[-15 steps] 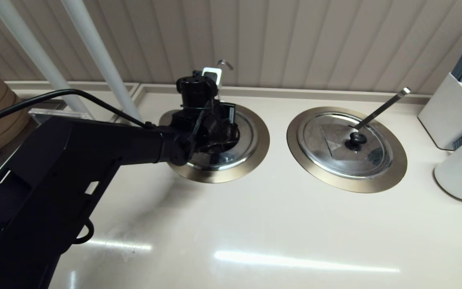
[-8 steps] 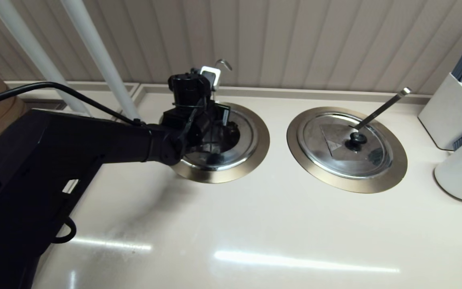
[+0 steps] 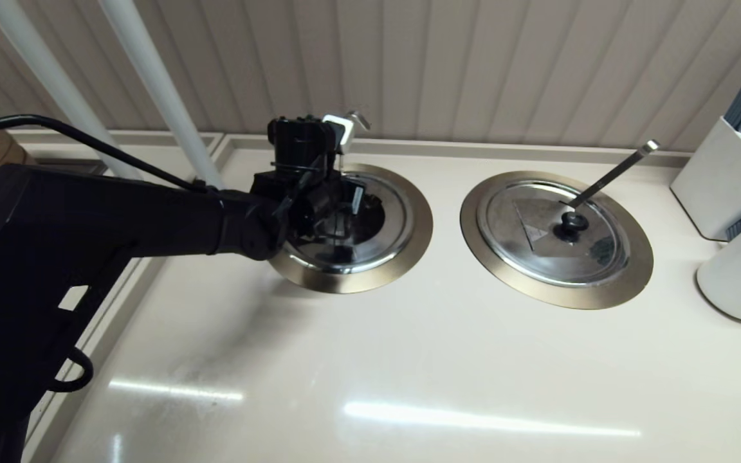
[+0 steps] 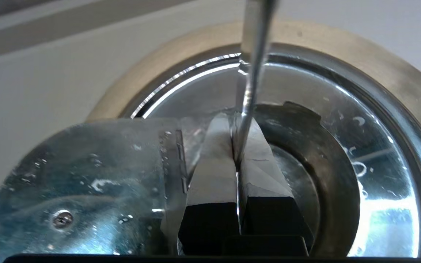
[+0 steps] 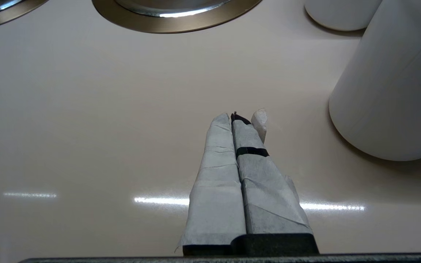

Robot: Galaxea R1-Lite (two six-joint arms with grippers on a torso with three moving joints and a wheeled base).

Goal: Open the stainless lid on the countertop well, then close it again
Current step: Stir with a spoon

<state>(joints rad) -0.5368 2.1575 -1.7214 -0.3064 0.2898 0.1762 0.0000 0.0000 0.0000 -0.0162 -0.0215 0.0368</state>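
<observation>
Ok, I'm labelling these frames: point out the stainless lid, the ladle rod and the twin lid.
stainless lid (image 3: 391, 222): head view, bare steel beside the gripper.
ladle rod (image 4: 253, 54): left wrist view, shaft above the rim.
twin lid (image 3: 592, 251): head view, steel near its knob.

A glossy beige countertop (image 3: 409, 360) holds two bronze-collared wells (image 3: 557, 289), white canisters (image 3: 740, 273) and a white bin (image 3: 721, 180).

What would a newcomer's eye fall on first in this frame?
The black left arm reaching across the counter, its left gripper closed over the left well. There the steel lid has its flap swung up, showing the dark pot beneath, with a thin ladle rod rising past the fingers. The twin lid to the right sits flat and closed; the right gripper hangs shut over bare counter near white containers.
</observation>
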